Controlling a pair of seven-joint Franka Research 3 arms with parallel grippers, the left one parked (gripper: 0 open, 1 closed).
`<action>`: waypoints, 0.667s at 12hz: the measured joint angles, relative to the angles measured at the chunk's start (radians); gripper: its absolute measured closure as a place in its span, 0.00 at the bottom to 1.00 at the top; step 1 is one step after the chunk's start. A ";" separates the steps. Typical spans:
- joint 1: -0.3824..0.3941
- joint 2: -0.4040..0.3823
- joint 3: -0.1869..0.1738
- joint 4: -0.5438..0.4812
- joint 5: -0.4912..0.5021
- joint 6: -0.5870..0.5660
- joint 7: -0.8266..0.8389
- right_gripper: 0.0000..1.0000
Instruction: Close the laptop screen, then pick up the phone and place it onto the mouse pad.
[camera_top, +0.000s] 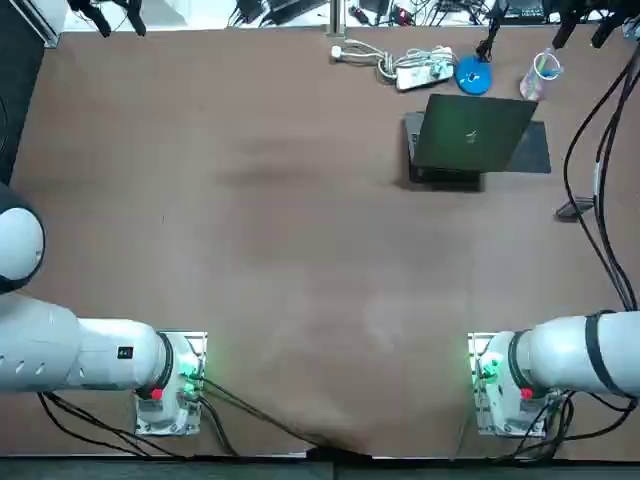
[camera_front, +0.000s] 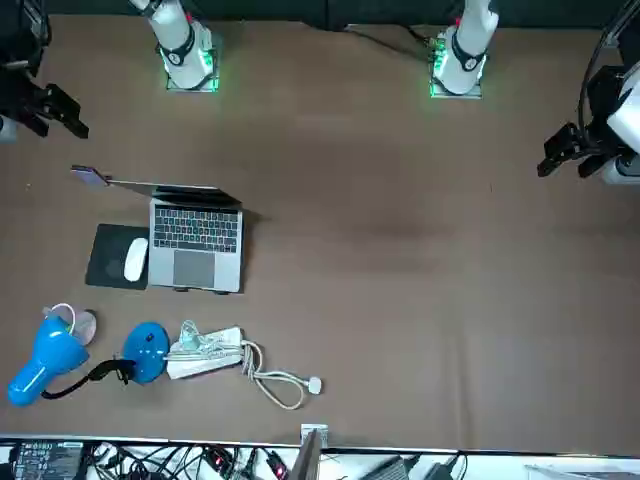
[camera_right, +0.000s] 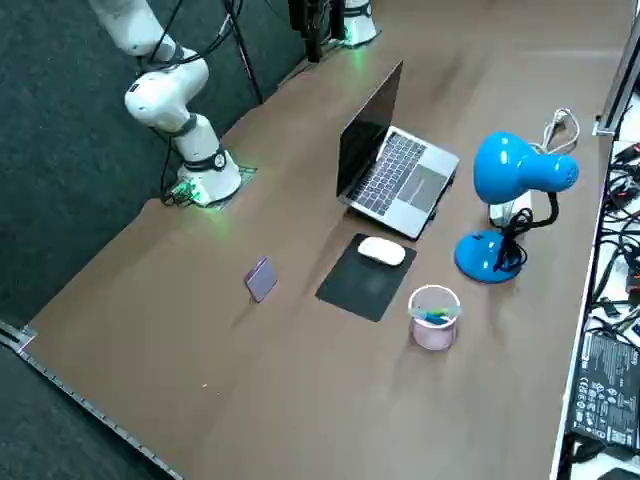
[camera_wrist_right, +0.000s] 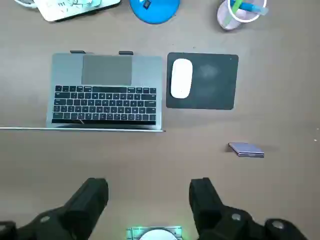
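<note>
My claw (camera_wrist_right: 147, 192) hangs wide open and empty, since the laptop (camera_wrist_right: 105, 90) ahead stands open and wants shutting first. The phone (camera_wrist_right: 246, 149) lies off to its right, short of the mouse pad (camera_wrist_right: 210, 82).

Place: robotics lab, with a staged desk scene.
Robot: two white arms (camera_top: 580, 355) bolted to a brown table (camera_top: 250, 250), bases (camera_top: 170, 400) lit green at the near edge.
Right gripper (camera_wrist_right: 149, 186): high over the table's near right side, fingers apart.
Far edge: tangled cables (camera_front: 180, 462), electronics box (camera_right: 603, 385).
Floor: dark carpet (camera_right: 60, 200).
Props: laptop (camera_right: 395, 165), blue lamp (camera_right: 515, 175), power strip (camera_top: 425, 72).
</note>
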 joint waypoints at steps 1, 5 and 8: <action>0.000 0.000 0.000 0.000 0.000 0.000 0.000 0.00; 0.003 0.001 0.002 -0.001 0.000 -0.002 0.000 0.00; 0.028 0.009 0.007 -0.013 0.007 -0.022 0.031 0.00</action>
